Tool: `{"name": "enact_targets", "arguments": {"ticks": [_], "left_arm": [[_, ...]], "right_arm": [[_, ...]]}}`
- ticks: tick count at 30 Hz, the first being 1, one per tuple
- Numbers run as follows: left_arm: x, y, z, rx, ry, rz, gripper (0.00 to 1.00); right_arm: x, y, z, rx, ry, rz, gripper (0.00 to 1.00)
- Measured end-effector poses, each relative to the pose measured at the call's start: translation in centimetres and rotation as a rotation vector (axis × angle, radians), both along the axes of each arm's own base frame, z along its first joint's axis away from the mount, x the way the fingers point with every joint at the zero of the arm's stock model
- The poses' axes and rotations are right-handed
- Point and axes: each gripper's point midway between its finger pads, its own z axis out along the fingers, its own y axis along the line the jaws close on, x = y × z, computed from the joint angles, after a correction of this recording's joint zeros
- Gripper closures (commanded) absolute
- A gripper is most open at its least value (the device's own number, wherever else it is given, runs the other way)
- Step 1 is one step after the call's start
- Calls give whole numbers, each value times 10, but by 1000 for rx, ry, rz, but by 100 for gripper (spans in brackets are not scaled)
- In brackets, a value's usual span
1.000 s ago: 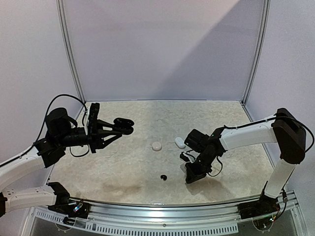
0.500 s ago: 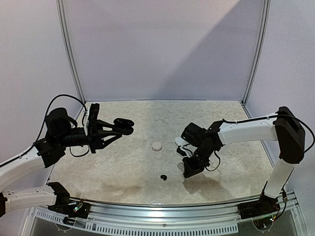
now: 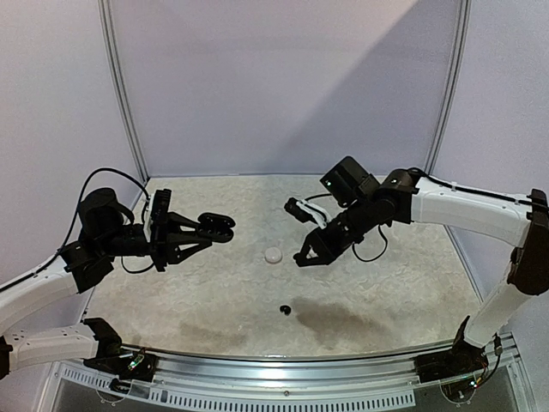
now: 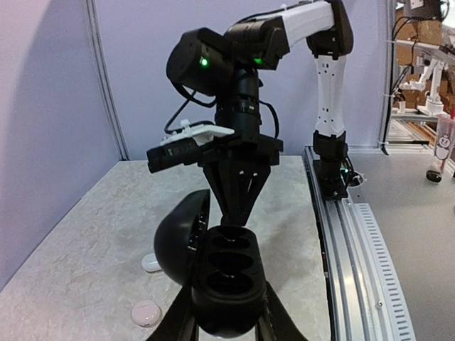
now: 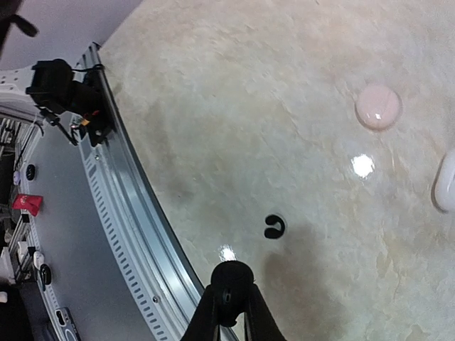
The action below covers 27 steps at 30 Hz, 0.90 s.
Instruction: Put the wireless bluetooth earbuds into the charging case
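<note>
You're working in a robotics lab; your table [image 3: 214, 292] sits in a booth of plain pale walls [image 3: 283, 86] and metal posts [image 3: 120, 94], with a metal rail [image 3: 283, 373] along its near edge; beyond the booth you see another white arm [image 4: 429, 79] and loose cables [image 4: 407, 21].

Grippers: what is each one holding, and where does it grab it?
The left gripper pinches the open black case by the sides of its bottom half. The right gripper pinches a black earbud between its fingertips.
</note>
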Motion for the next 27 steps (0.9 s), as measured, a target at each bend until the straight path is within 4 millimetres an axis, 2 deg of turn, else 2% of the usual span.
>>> {"name": "enact_targets", "arguments": {"ticks": [3, 11, 15, 17, 19, 23, 27], "left_arm": [[-3, -1, -1, 5, -18, -21, 100], [-5, -5, -5, 21, -32, -60, 100], [-10, -6, -1, 21, -79, -90, 100], [-13, -7, 2, 20, -106, -110, 100], [-16, -8, 3, 20, -130, -127, 100], [-25, -10, 4, 18, -155, -168, 100], [-33, -14, 4, 14, -155, -203, 100]], "right_arm": [[-4, 13, 28, 62, -69, 66, 98], [-38, 47, 147, 327, -366, 283, 99], [-54, 59, 189, 396, -482, 370, 99], [-58, 66, 199, 406, -521, 405, 99], [-61, 74, 200, 394, -545, 438, 99], [-65, 83, 185, 341, -549, 488, 100], [-73, 84, 173, 296, -555, 520, 100]]}}
